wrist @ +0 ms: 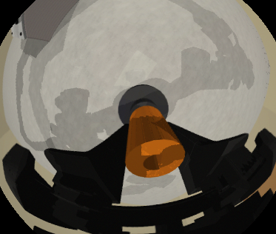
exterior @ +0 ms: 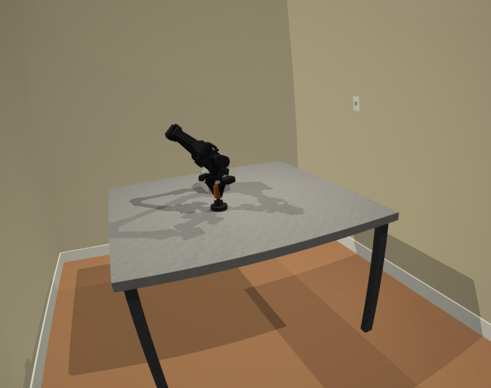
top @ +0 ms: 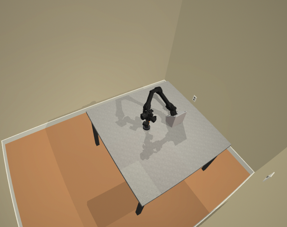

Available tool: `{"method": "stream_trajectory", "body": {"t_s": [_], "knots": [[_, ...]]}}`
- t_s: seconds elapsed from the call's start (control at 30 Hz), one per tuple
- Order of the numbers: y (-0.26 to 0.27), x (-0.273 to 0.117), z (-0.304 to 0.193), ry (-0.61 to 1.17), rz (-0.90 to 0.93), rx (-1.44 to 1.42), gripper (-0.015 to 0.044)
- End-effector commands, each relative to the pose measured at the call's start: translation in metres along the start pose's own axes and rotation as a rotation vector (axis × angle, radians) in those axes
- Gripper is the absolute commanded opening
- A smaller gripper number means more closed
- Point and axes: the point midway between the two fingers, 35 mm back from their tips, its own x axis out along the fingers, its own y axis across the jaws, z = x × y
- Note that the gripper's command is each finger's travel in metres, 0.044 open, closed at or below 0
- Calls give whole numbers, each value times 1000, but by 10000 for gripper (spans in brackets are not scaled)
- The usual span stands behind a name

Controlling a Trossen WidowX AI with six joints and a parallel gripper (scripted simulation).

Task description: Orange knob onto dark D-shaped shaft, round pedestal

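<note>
My gripper [exterior: 218,194] [wrist: 146,126] is shut on the orange knob [exterior: 216,190] [wrist: 146,135], one finger on each side. The knob is roughly upright, its wider end toward the wrist camera; only a sliver shows in the top view. The dark round pedestal [top: 146,128] [exterior: 218,207] [wrist: 126,107] stands on the table directly below it. In the exterior view a short dark piece shows between the knob's lower end and the pedestal's base, so the knob is not down on the base. The shaft's tip and flat side are hidden; I cannot tell whether the tip is inside the knob.
The grey table [top: 187,151] [exterior: 279,233] carries the arm and pedestal. A pale slanted box [top: 177,119] [wrist: 46,18] stands beside the arm's base, to the right of the pedestal in the top view. Arm shadows fall across the table around the pedestal.
</note>
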Motion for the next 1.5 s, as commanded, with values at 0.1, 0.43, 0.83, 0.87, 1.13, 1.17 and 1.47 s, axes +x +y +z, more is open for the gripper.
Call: {"method": "stream_trajectory", "body": {"t_s": [0.1, 0.43, 0.83, 0.87, 1.13, 1.17, 1.47], "knots": [[0, 0, -1, 2, -4, -1, 0], [-1, -4, -4, 2, -4, -26, 0], [-2, -2, -3, 3, -4, -210, 0], [-2, -2, -2, 3, -4, -210, 0], [0, -2, -1, 2, -3, -210, 0], [0, -2, -1, 2, -3, -210, 0], [-1, -4, -3, 2, -4, -210, 0]]}}
